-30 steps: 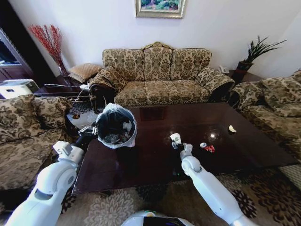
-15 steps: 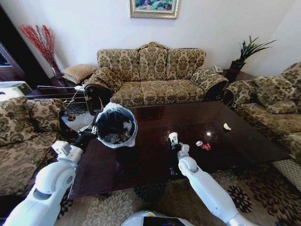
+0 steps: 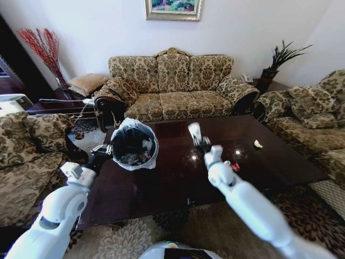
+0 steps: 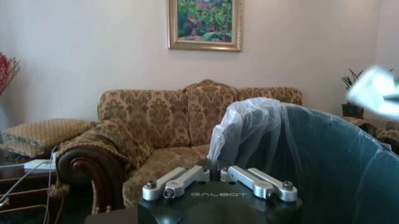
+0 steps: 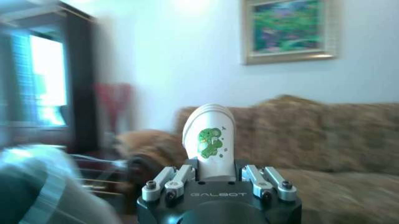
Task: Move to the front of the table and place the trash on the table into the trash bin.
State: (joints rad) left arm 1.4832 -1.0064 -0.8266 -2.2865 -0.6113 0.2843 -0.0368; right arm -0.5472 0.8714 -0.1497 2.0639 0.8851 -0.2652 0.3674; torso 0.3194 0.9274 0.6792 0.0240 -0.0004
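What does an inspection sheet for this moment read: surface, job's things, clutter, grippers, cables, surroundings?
Surface: table, dark glossy wood, mostly bare.
Job's things: trash bin held over the table's left part, trash inside; paper cup lifted above the table; red wrapper and pale scrap lying on the table.
Clutter: nothing seen.
Grippers: left gripper shut on the bin; right gripper shut on the cup.
Cables: white cable beside the sofa.
Surroundings: sofa, painting.
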